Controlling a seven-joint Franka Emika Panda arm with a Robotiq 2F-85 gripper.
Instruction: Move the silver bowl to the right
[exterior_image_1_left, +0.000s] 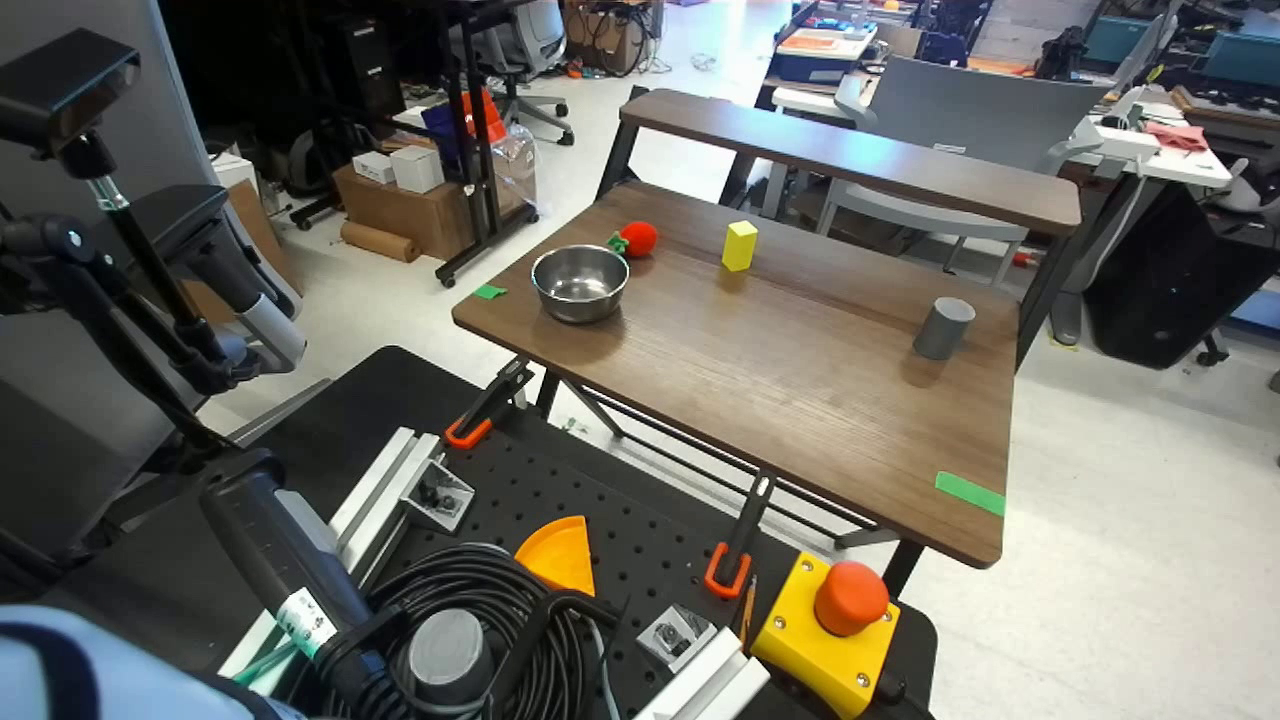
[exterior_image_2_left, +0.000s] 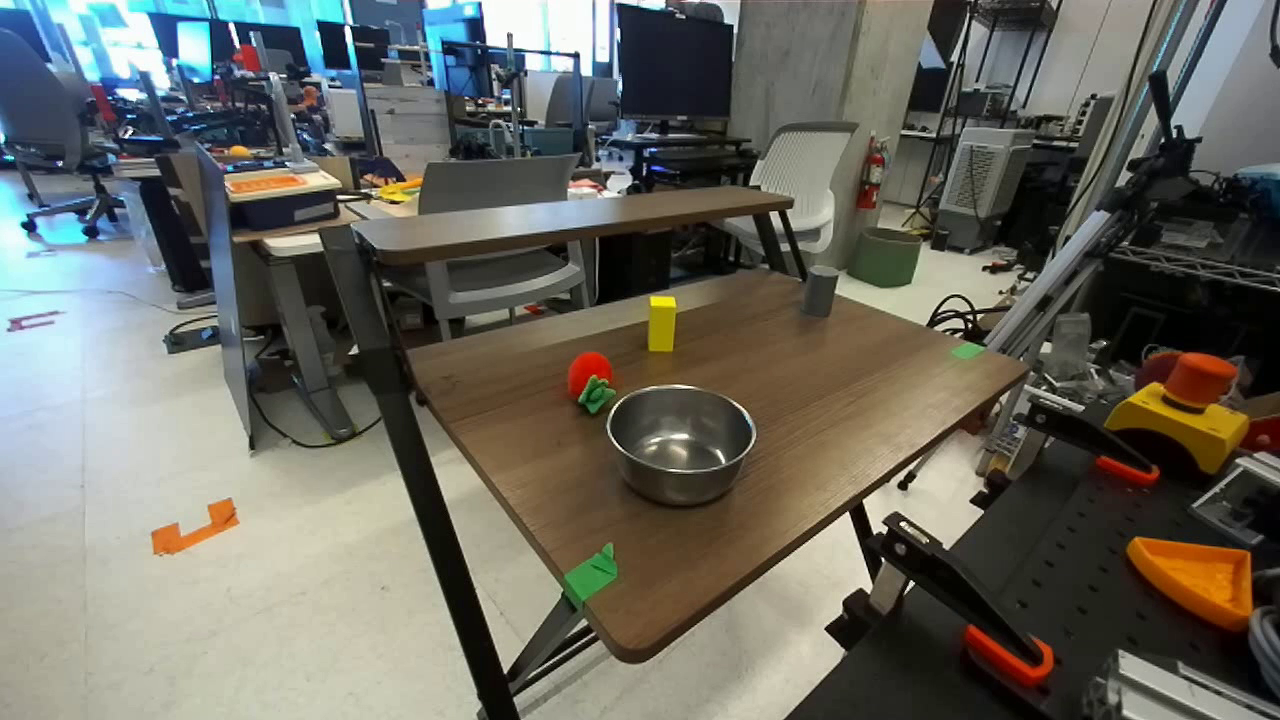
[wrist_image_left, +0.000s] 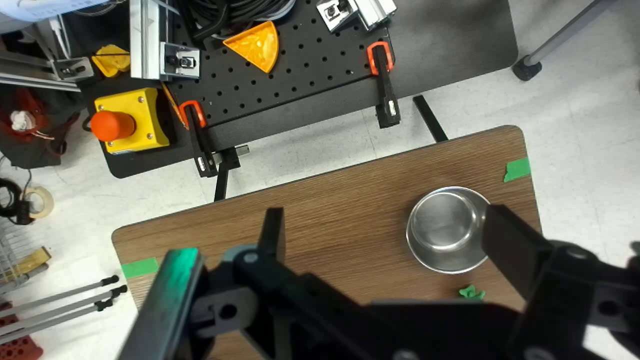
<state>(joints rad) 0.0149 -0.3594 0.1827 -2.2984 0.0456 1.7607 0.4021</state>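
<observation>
The silver bowl (exterior_image_1_left: 582, 285) sits upright on the brown table, near the green tape at one end. It also shows in an exterior view (exterior_image_2_left: 681, 445) and in the wrist view (wrist_image_left: 446, 227). The bowl looks empty. In the wrist view my gripper (wrist_image_left: 383, 214) is open, with its two fingers wide apart and nothing between them. It is high above the table, and its right finger covers part of the bowl's rim from the camera's angle. The gripper does not show in the exterior views.
A red toy with green leaves (exterior_image_2_left: 590, 376) lies close to the bowl. A yellow block (exterior_image_1_left: 739, 246) and a gray cup (exterior_image_1_left: 943, 328) stand farther along the table (exterior_image_1_left: 780, 370). A raised shelf (exterior_image_1_left: 850, 155) runs along one long side. Clamps and a yellow stop button box (exterior_image_1_left: 828, 630) are on the black bench.
</observation>
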